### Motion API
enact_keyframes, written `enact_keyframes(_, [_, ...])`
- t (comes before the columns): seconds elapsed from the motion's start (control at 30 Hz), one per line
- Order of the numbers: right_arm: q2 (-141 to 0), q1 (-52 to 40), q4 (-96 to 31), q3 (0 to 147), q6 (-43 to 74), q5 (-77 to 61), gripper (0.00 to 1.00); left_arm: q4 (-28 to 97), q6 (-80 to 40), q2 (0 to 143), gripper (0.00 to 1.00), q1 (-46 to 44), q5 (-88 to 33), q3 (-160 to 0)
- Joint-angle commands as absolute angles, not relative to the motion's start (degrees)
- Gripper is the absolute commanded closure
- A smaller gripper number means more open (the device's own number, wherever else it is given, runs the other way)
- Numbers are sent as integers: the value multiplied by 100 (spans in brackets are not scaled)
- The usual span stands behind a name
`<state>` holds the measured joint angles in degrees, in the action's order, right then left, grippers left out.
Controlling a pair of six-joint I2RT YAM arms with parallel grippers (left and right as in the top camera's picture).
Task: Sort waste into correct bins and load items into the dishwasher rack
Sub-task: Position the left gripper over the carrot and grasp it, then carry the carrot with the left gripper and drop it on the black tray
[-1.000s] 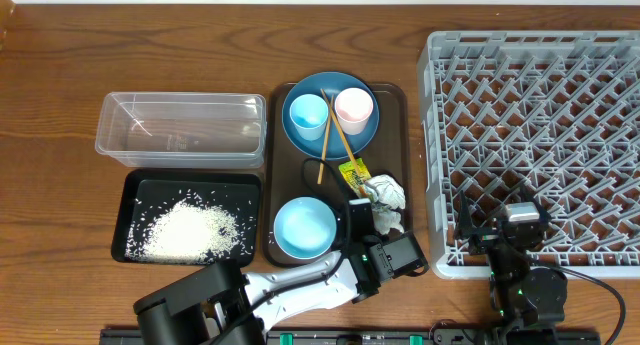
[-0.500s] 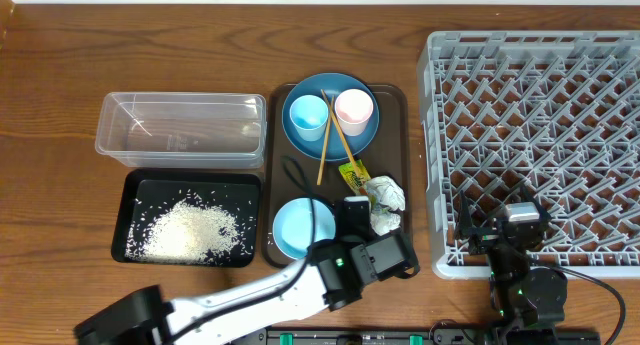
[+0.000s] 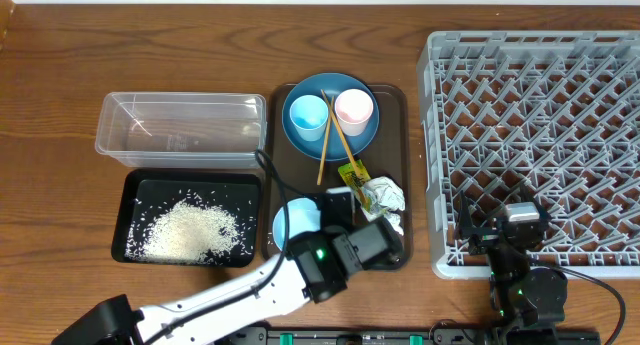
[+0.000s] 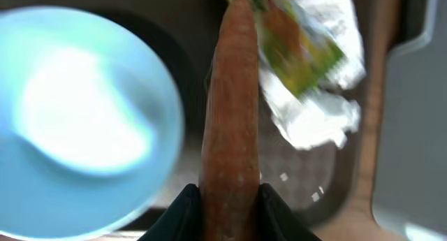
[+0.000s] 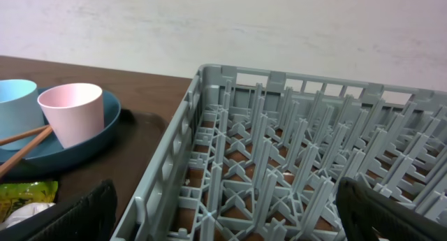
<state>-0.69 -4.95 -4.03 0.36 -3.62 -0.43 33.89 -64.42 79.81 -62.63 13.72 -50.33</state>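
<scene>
One carrot (image 4: pixel 230 115) clamped in left claw (image 4: pixel 227 202), bowl (image 4: pixel 84 115) and wrapper (image 4: pixel 297 49) flanking it, right claw (image 5: pixel 234 216) apart, facing rack (image 5: pixel 293 129)

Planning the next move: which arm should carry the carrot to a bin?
Left. The left gripper is clamped on the carrot, and the black tray and clear box lie on its side. The right gripper sits open by the dishwasher rack.

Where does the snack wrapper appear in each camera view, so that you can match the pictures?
Overhead: the wrapper lies near the centre, just below the plate.
Left wrist: top right, beside the carrot tip.
Right wrist: bottom-left corner.
Shared landmark: the white tissue, next to the wrapper in every view.
</scene>
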Motion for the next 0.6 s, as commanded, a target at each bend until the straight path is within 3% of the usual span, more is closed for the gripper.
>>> enact_keyframes(0.0, [-45,-528,-427,30,-436,-43,1,3496,-6392,7907,77,-5878,1457,-5026])
enact_keyframes(0.57, [-45,-528,-427,30,-436,-43,1,5052,-6392,6724,77,-3636,1461,-5026])
